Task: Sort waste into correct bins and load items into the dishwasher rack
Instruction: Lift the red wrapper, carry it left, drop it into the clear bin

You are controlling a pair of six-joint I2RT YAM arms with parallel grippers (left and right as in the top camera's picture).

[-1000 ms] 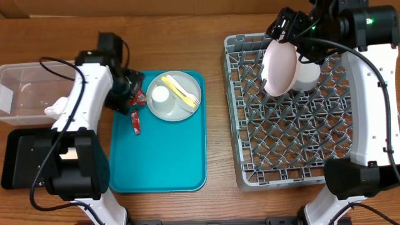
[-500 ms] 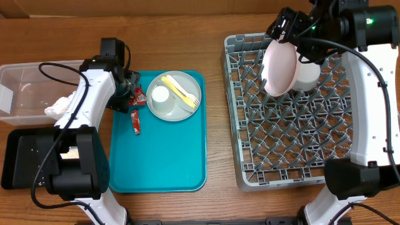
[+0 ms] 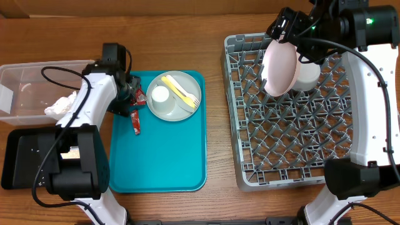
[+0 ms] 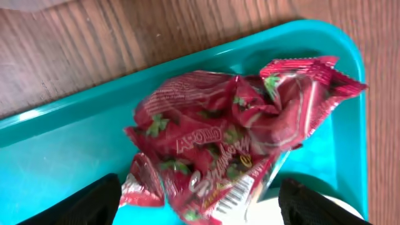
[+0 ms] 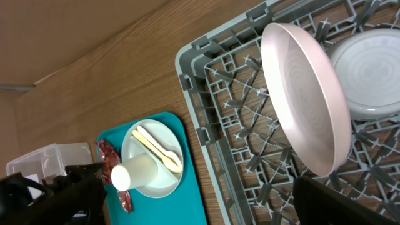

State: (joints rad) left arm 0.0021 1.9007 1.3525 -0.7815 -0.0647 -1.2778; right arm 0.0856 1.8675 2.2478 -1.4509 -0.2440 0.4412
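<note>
1. Left hand (image 4: pixel 197 190): fingers spread wide, one on each side of the crinkled red foil wrapper (image 4: pixel 231 137), which lies in the far-left corner of the smooth teal tray (image 3: pixel 162 156).
2. Right hand (image 5: pixel 197 187): fingers set wide well above the round pale plate (image 5: pixel 303 100). The plate stands tilted among the pegs of the grey grid rack (image 3: pixel 294 144), beside an upturned white bowl (image 5: pixel 369 75).
3. Grey plate (image 3: pixel 187 111) on the tray carries a white cup (image 3: pixel 160 94) and yellow cutlery (image 3: pixel 180 91).
4. Crumpled napkin (image 3: pixel 61 105) lies in the clear tub (image 3: pixel 25 81).

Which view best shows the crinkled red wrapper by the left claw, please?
The left wrist view: the crinkled red wrapper fills it, print visible. Overhead shows only a small red patch; right wrist, a distant sliver.
</note>
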